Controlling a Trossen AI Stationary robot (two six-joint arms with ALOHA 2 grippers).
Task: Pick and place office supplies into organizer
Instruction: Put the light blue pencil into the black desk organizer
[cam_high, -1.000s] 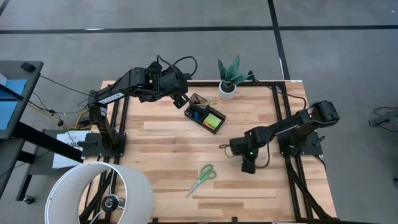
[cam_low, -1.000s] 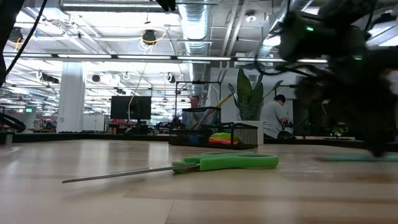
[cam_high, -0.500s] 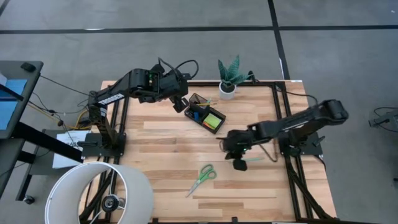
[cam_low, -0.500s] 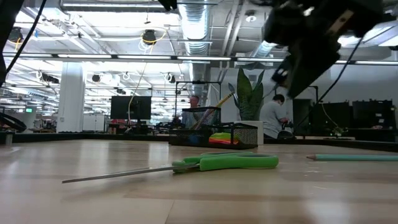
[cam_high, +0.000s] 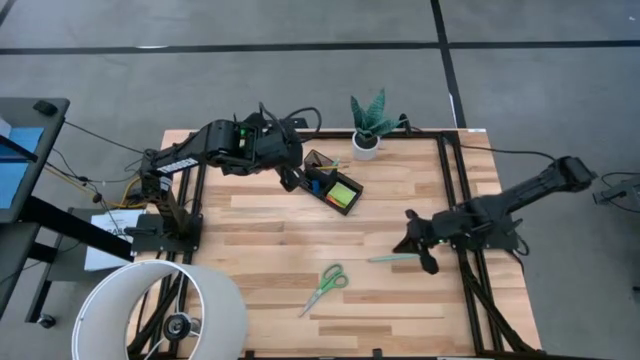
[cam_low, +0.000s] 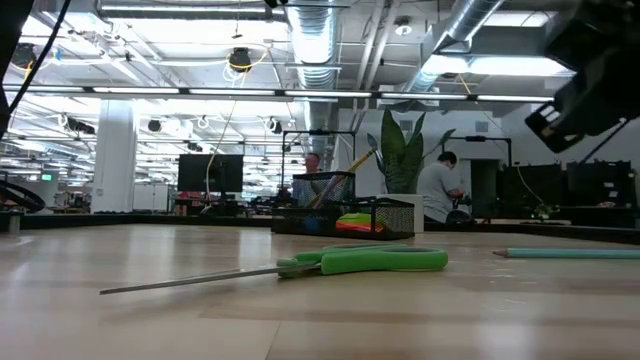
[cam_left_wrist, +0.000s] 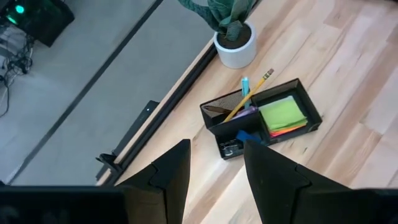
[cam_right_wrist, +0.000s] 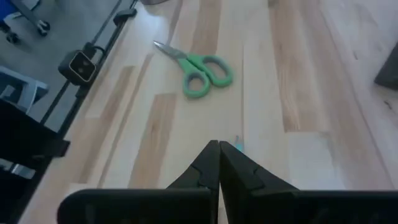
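While I look down on the wooden worktop (cam_high: 270, 230), the organizer (cam_high: 331, 183) sits toward its far edge, a small black mesh tray set at an angle, just in front of the potted plant (cam_high: 368, 124) in its white pot. From my left wrist camera I can make out its compartments: a lime-green sticky-note pad (cam_left_wrist: 283, 113) with an orange layer under it fills the larger one, a yellow pencil (cam_left_wrist: 250, 94) and a teal pen (cam_left_wrist: 245, 85) stand tilted in the taller cup, and a small blue eraser (cam_left_wrist: 246, 137) lies in a low front section. My left tool (cam_high: 291, 176) hangs just beside the organizer's left end, its fingers (cam_left_wrist: 171, 172) parted with nothing between them. The green-handled scissors (cam_high: 325, 286) lie flat and closed on the near part of the worktop, blades pointing toward the near-left, well apart from the organizer. A second teal pen (cam_high: 393, 258) lies flat between the scissors and my right tool (cam_high: 428, 259), which is near the worktop's right rail. That tool's fingers (cam_right_wrist: 214, 163) are pressed together and empty, with the pen's tip showing just past them.
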